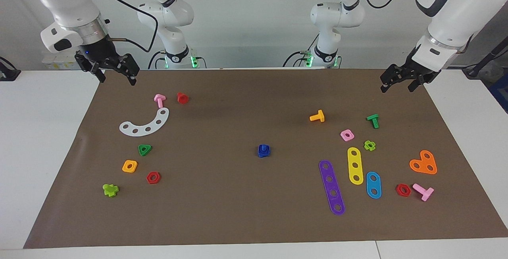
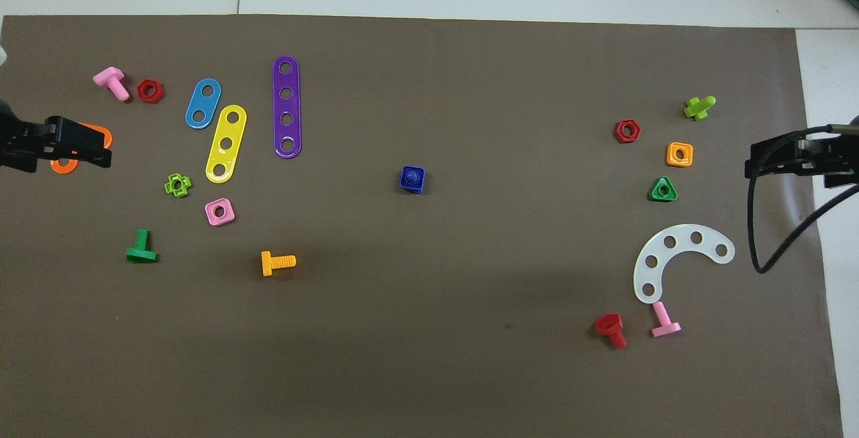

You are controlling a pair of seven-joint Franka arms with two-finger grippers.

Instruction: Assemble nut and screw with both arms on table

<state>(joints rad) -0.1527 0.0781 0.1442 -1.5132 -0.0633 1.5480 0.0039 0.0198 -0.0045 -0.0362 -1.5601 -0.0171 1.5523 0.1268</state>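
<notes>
Square blue nut [image 1: 263,151] sits threaded on stubby screw [image 2: 413,174].

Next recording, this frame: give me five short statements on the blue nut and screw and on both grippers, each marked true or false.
1. The nut and the screw lie apart at the two ends of the table. False: they sit together as one blue piece at the middle of the brown mat.
2. The left gripper holds nothing. True.
3. The right gripper is clamped on the pink bolt. False: it hangs open in the air, and the bolt lies on the mat.
4. Both arms are drawn back to the mat's corners nearest the robots. True.
5. The white curved strip covers the blue piece. False: it lies apart, toward the right arm's end.
</notes>
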